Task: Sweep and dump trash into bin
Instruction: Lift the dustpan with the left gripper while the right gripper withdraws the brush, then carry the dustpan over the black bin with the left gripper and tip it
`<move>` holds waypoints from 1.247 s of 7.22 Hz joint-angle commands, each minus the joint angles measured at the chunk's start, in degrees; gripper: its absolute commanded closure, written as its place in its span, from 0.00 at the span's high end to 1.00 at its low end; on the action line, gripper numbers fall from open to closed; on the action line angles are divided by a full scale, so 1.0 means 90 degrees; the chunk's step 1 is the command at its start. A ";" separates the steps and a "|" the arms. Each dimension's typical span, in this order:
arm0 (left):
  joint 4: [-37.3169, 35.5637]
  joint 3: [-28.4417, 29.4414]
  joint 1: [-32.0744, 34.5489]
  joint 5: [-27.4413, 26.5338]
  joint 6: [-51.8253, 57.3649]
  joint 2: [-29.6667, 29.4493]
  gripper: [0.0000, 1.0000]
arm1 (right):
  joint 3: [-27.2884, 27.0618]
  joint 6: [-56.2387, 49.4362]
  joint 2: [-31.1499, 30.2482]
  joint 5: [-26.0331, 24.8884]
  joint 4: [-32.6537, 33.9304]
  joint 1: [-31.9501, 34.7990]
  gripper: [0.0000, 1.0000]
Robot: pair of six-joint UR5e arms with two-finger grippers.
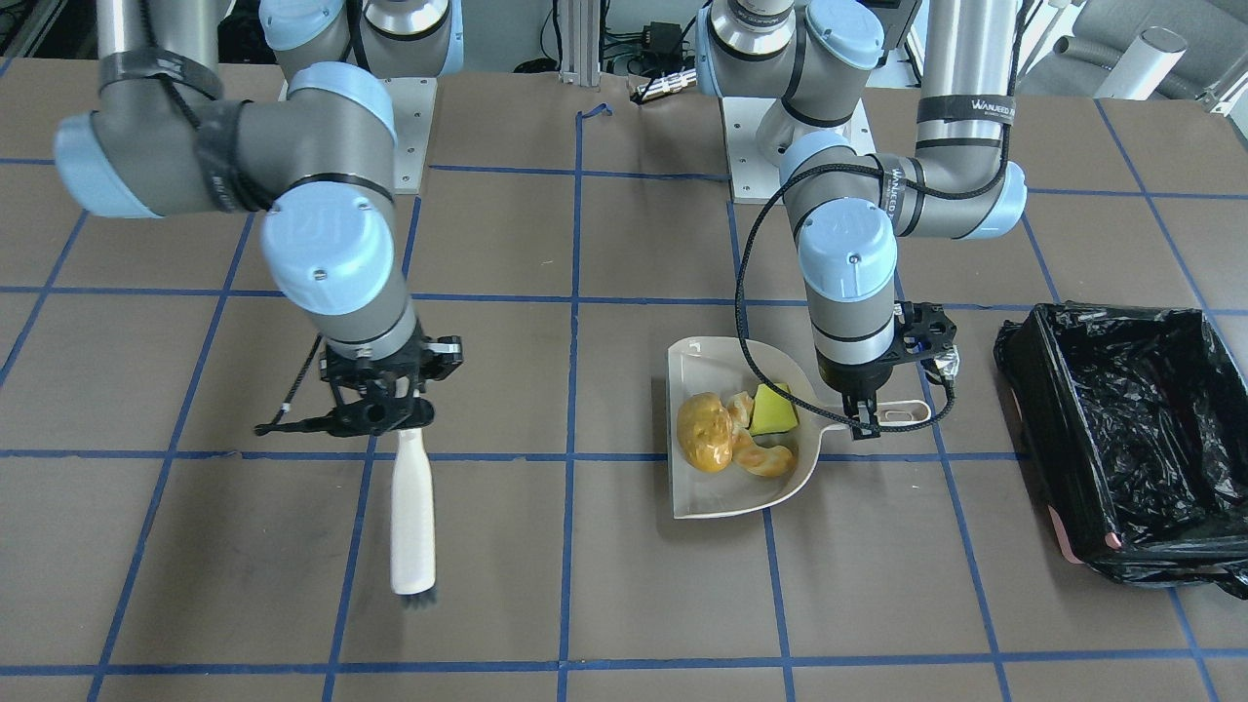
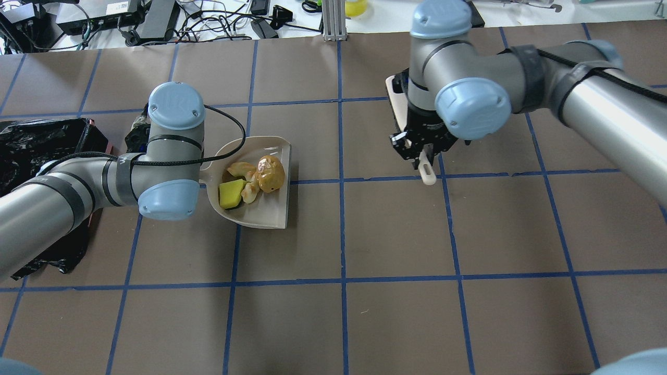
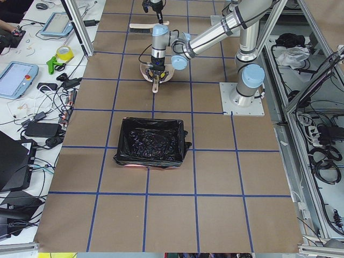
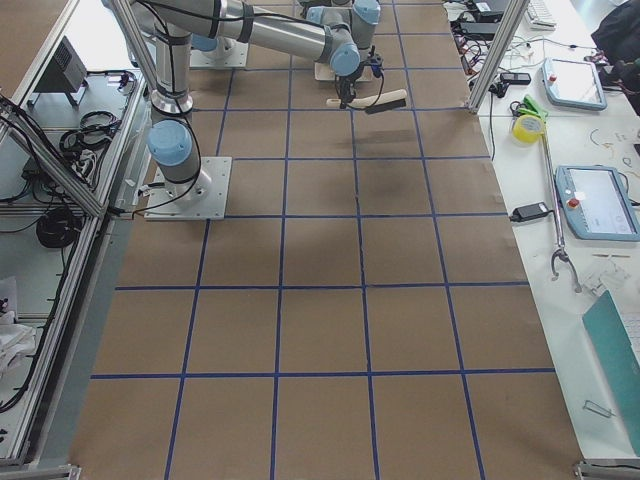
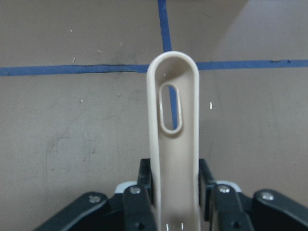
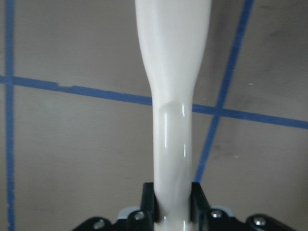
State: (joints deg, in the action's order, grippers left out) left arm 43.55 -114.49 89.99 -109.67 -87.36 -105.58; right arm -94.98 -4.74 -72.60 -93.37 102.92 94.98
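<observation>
Trash (image 1: 731, 434) lies in three pieces inside the dustpan (image 1: 721, 497): an amber oval (image 1: 704, 432), a tan half-ring (image 1: 763, 456) against it, and a yellow wedge (image 1: 773, 409) nearest the handle (image 5: 172, 144). The left gripper (image 1: 864, 421) is pinched on that handle, a finger pressed to each side in the wrist view. The pan is held up off the table (image 1: 585, 546). The bin (image 1: 1024, 409), lined in black plastic, stands near on the handle side, apart from the pan. The right gripper (image 1: 390, 409) is clamped on the brush (image 1: 412, 507), well apart from the pan, bristles pointing away from the robot.
</observation>
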 commanded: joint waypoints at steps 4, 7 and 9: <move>0.0747 0.1030 0.0001 0.2046 -0.0313 0.0032 0.00 | -0.0043 -0.1173 0.0243 -0.0455 0.0214 -0.2279 0.00; 0.1652 0.1898 -0.0183 0.3081 -0.0391 0.0071 0.00 | -0.0043 -0.1475 0.0615 -0.0641 0.0449 -0.2623 0.00; 0.2055 0.2280 -0.0690 0.3668 -0.0314 0.0119 0.00 | -0.0043 -0.1505 0.0771 -0.0650 0.0450 -0.2633 0.00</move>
State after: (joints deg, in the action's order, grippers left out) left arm 59.79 -96.15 86.21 -79.22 -90.70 -104.78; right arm -95.33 -18.03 -66.85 -99.05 106.85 71.43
